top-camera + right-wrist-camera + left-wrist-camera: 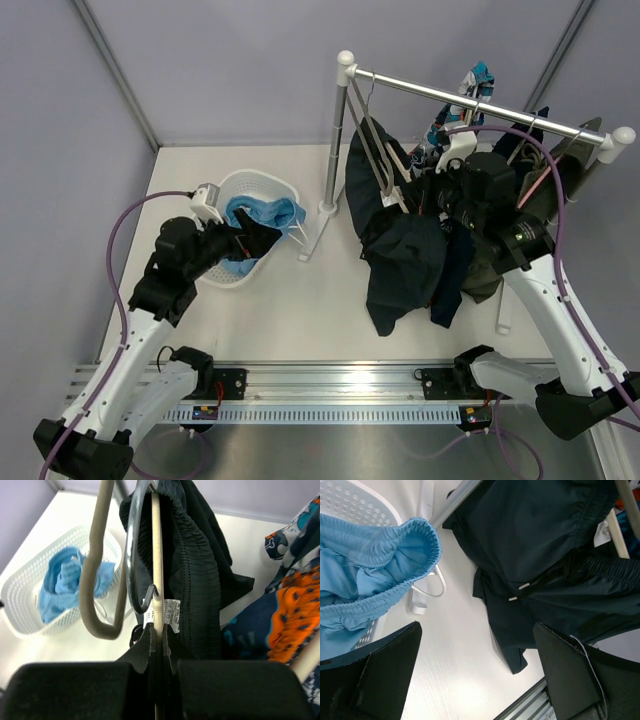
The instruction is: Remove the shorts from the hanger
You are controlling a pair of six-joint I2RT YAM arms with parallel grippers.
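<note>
A white perforated plastic basket sits on the white table, left of a white-posted, chrome-railed clothes rack carrying an orange-and-blue patterned garment.

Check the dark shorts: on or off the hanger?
On. The dark shorts hang from the hanger on the rail; the right gripper is shut on the hanger's bar.

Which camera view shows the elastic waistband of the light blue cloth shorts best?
The left wrist view: the light blue cloth shorts fill its left side, the gathered waistband close and sharp. The top view shows them small in the white plastic basket, partly under the left gripper. The right wrist view shows a distant crumpled heap.
</note>
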